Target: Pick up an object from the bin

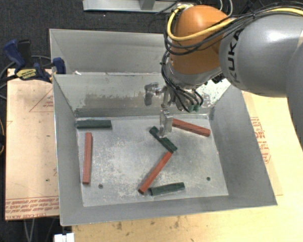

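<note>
end effector (165, 129) sits over upper-left end of short dark green bar (163, 139); bar's long axis runs down-right from there. grip state: cannot tell.

Gripper (164, 129) hangs over the back end of the middle bar (164, 140) in the bin (65, 145). Just right of that bar lies a slanted stick (191, 127). From its front end a long stick (155, 173) runs forward-left, meeting a front bar (167, 189). Well left of the middle bar there's a back bar (93, 124), with a left stick (87, 158) lying before it.
</note>
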You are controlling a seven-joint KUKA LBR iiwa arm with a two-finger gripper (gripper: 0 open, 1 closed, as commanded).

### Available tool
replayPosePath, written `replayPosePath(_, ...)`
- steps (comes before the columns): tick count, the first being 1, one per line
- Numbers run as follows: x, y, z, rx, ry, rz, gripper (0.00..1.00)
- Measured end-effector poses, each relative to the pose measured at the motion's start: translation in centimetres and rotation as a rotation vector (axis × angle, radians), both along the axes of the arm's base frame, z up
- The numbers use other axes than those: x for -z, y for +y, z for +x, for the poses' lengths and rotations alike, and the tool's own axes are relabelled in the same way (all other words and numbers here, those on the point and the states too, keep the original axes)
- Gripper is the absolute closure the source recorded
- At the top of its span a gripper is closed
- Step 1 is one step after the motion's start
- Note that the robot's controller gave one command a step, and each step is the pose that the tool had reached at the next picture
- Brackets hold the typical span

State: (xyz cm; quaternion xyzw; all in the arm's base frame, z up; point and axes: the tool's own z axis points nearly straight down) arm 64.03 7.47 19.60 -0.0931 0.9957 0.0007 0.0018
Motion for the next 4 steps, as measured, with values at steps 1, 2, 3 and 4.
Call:
replayPosePath(1,4.8,-3.9,-4.4,0.1,0.009,-0.002,0.0)
replayPosePath(2,12.7,-4.0,-10.9,-0.278,0.007,-0.001,0.0)
replayPosePath(3,12.5,-4.0,-10.7,-0.277,0.0,-0.001,1.0)
replayPosePath(4,-0.7,-6.9,-8.9,-0.404,-0.009,-0.005,1.0)
